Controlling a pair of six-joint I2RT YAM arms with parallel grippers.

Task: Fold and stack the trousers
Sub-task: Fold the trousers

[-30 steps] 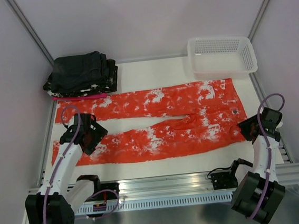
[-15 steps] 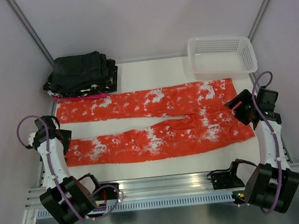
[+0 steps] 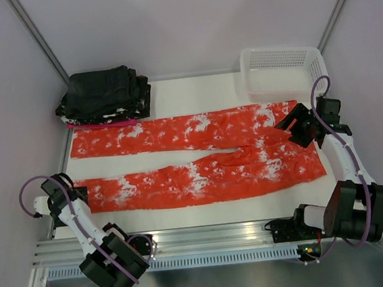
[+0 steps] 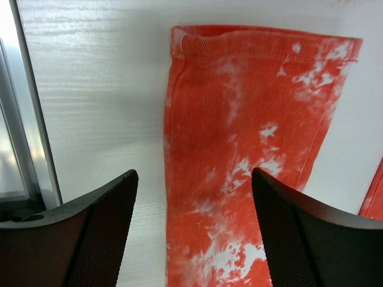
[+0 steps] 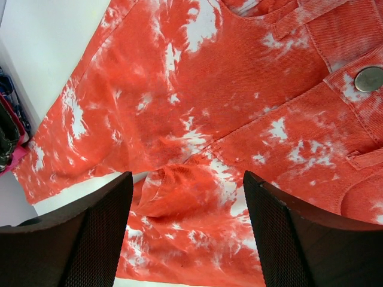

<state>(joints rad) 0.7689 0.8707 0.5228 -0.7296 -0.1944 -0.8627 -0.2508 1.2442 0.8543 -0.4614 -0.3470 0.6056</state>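
The orange-red trousers (image 3: 200, 157) with white splotches lie flat and spread on the white table, legs to the left, waist to the right. My left gripper (image 3: 74, 194) is open and empty, at the cuff of the near leg at the table's left edge; that cuff (image 4: 251, 119) shows between its fingers. My right gripper (image 3: 291, 126) is open and empty over the waist. In the right wrist view the crotch seam (image 5: 197, 173) and a metal waist button (image 5: 368, 79) show below it.
A stack of black speckled folded garments (image 3: 104, 94) on a pink cloth (image 3: 101, 124) lies at the back left. A white mesh basket (image 3: 283, 70) stands at the back right. A metal rail (image 4: 27, 125) runs along the left table edge.
My left arm pulled back to the left, off the near leg to its cuff end. My right arm swung up from the near right corner to the waistband. The near leg lies as before.
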